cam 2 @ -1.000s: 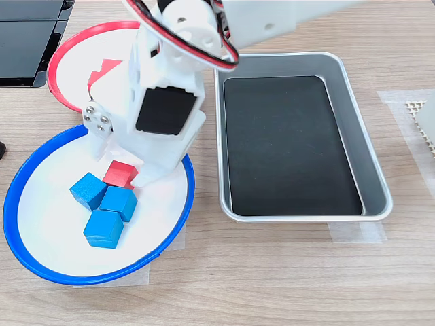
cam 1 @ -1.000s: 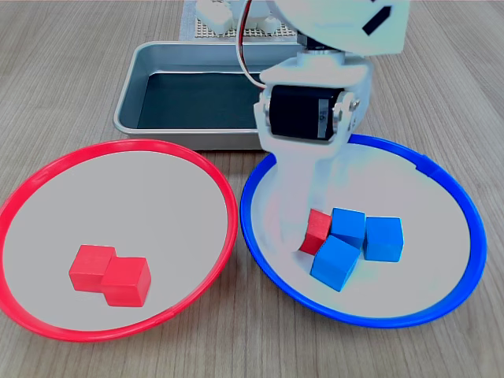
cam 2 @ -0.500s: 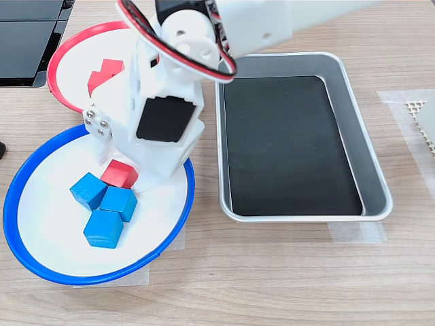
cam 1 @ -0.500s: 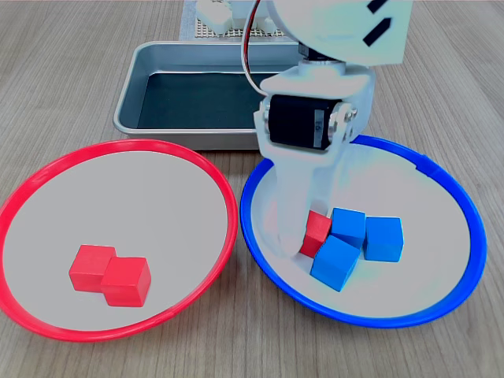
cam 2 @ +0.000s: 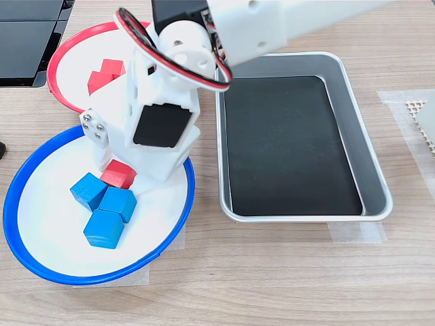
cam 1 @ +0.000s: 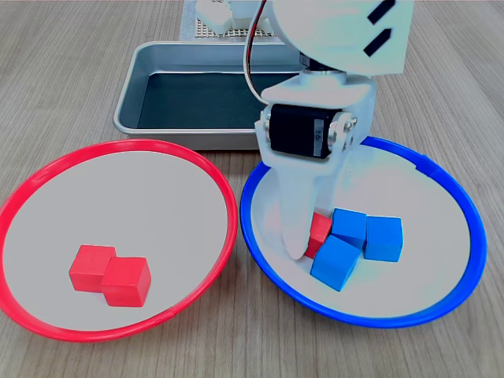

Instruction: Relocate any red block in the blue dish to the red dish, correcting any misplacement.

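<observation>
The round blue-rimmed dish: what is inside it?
Inside the round blue-rimmed dish lie three small blue cubes and one small red cube, clustered together. The white hand reaches down at the red cube and covers part of it.

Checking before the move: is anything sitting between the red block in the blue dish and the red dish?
Nothing visible does. The red block lies on the blue dish's side nearest the red dish; the blue cubes sit on its far side.
</observation>
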{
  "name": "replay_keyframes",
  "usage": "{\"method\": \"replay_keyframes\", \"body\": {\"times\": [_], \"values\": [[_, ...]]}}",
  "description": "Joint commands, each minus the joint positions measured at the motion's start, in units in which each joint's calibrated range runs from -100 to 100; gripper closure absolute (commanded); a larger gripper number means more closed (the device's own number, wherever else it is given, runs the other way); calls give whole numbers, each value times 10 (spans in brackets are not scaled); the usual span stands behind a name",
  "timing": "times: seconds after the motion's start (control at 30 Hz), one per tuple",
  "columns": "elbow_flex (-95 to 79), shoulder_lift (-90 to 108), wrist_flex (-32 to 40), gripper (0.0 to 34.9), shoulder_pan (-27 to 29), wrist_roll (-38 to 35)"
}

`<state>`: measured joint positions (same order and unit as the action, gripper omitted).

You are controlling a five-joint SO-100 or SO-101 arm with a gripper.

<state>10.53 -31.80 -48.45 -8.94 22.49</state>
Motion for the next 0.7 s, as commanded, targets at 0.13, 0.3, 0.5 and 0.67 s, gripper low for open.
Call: {"method": "replay_keyframes", "body": {"times": [0.13, 0.3, 0.5, 0.67], "values": [[11, 17, 16, 302, 14, 0], [-14, 48, 32, 329, 21, -6], [-53, 110, 48, 346, 25, -17], [-108, 187, 61, 346, 18, -40]]}}
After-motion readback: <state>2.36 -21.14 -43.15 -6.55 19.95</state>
